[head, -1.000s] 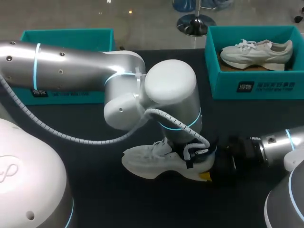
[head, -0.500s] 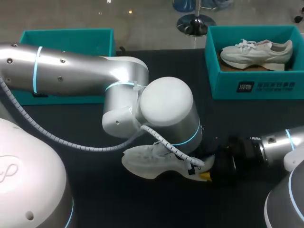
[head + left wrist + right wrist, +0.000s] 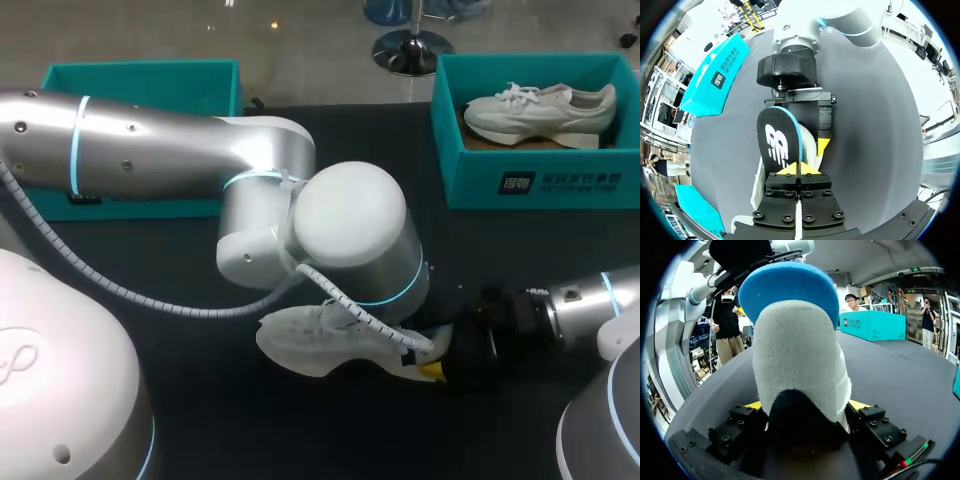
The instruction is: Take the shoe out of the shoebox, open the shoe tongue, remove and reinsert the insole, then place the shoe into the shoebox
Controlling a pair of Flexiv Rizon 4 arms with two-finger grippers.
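Observation:
The white shoe (image 3: pixel 300 345) stands on its sole on the black table, mid-front. My right gripper (image 3: pixel 440 368) holds its heel (image 3: pixel 800 365) between both yellow tips, so my right gripper (image 3: pixel 805 409) is shut on the shoe. The insole (image 3: pixel 777 145), black on top and blue underneath (image 3: pixel 790 285), stands partly out of the shoe's opening. My left gripper (image 3: pixel 797 170) is shut on the insole's near end. In the head view my left arm's wrist (image 3: pixel 350 230) covers that gripper and the shoe's middle.
A teal shoebox (image 3: pixel 480 180) at the back right holds a second white shoe (image 3: pixel 540 108). Another teal shoebox (image 3: pixel 140 75) stands at the back left, partly behind my left arm.
My left wrist has swung and dropped lower over the shoe, and its fingers have closed on the insole. The right gripper and the shoe have stayed put.

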